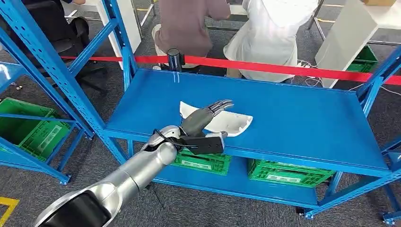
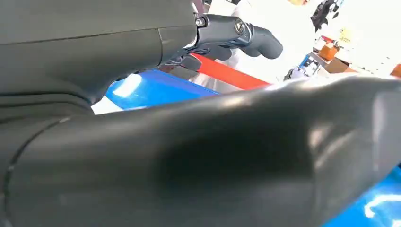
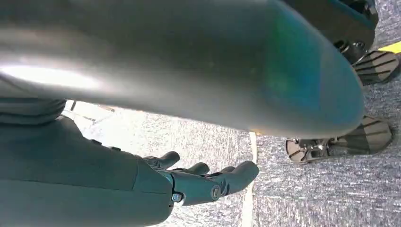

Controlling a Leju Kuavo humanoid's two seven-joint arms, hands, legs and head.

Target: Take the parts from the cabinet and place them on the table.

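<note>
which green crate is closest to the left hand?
The left crate on the lower shelf, directly below the left hand and partly hidden by the wrist. The other lower-shelf crate sits further right; the crate in the neighbouring rack is far left.

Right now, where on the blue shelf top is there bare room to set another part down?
The shelf top is bare from the white part out to the right-hand upright, and along the back edge by the red barrier tape. The crowded spot is left of centre, where the left hand reaches over the white part.

The left hand (image 2: 142,156) is looming dark and close, its fingers (image 2: 246,35) extending over a blue shelf (image 2: 156,90) and red tape (image 2: 227,73).
</note>
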